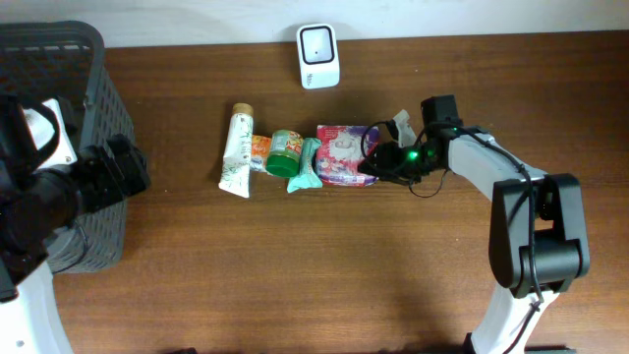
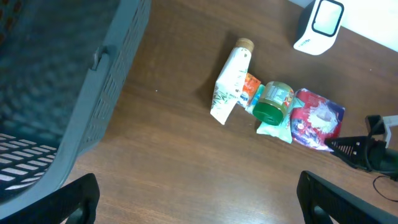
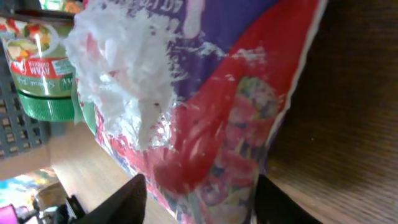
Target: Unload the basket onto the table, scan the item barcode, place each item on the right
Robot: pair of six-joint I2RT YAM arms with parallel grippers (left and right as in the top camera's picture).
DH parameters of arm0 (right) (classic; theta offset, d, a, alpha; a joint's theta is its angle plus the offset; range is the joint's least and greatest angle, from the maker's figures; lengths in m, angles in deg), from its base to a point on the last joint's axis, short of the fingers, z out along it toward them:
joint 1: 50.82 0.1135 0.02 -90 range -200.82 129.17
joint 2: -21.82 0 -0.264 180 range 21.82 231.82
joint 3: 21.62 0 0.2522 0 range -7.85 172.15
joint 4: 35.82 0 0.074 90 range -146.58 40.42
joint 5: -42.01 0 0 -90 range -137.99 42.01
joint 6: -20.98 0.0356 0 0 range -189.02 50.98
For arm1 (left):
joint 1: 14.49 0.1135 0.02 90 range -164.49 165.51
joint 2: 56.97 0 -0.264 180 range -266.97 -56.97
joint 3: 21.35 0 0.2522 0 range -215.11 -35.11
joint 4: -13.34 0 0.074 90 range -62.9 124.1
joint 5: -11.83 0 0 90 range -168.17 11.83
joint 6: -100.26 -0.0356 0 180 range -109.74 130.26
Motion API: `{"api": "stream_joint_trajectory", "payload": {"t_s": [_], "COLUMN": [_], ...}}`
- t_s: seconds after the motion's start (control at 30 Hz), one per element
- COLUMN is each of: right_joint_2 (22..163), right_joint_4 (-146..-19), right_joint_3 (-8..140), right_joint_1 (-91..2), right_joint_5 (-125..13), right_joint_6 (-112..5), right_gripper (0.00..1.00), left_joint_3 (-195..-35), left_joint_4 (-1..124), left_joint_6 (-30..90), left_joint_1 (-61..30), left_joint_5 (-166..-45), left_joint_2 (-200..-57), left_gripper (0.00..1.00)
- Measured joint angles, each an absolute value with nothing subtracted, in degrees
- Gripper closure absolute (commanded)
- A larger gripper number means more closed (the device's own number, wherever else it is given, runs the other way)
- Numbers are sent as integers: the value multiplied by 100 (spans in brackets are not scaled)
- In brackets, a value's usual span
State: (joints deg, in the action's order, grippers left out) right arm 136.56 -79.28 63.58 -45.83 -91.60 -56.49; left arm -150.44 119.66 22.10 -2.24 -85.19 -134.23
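Observation:
A row of items lies mid-table: a white tube [image 1: 237,150], a green-lidded tub [image 1: 286,152], a teal sachet [image 1: 307,167] and a red and purple packet [image 1: 341,154]. The white barcode scanner [image 1: 318,56] stands at the back edge. My right gripper [image 1: 378,162] is at the packet's right end. In the right wrist view the packet [image 3: 236,106] fills the gap between the fingers of that gripper [image 3: 202,202], which press its sides. My left gripper [image 2: 199,199] hangs open over bare wood by the basket, far left of the items.
A dark grey mesh basket [image 1: 93,88] stands at the table's left edge, under my left arm. A small white tag and black cable lie by the right wrist. The tub [image 3: 43,68] shows just beyond the packet.

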Motion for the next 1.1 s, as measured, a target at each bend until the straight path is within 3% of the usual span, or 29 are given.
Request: {"api": "stream_joint_trajectory", "payload": {"t_s": [0.03,0.3,0.53,0.77,0.8,0.83,0.9,1.03,1.1], "right_joint_2": [13656,13654,13376,13131,13133,13133,13133,13140,13164], "right_joint_4": [-7928,-8644,-11331,-12441,-12437,-12437,-12428,-12198,-12019], "right_joint_3": [6358,6785,8892,9580,9580,9580,9580,9580,9534], "right_joint_1": [-4585,-4585,-4585,-4515,-4502,-4500,-4502,-4675,-4909], "right_joint_5": [-9156,-9003,-7189,-4819,-4572,-4441,-4419,-5160,-5860], "right_joint_6": [-5625,-5572,-5727,-5454,-5395,-5378,-5443,-5955,-6320], "right_gripper": [96,96,96,96,92,75,55,32,25], "left_joint_3": [-15044,-15044,-15044,-15044,-15044,-15044,-15044,-15044,-15044], "left_joint_4": [11968,11968,11966,11968,11968,11968,11968,11968,11970], "left_joint_6": [2210,2210,2210,2210,2210,2210,2210,2210,2210], "left_joint_1": [-224,-224,-224,-224,-224,-224,-224,-224,-224], "left_joint_5": [-8519,-8519,-8519,-8519,-8519,-8519,-8519,-8519,-8519], "left_joint_2": [-13423,-13423,-13423,-13423,-13423,-13423,-13423,-13423,-13423], "left_gripper": [1,1,1,1,1,1,1,1,1]}}
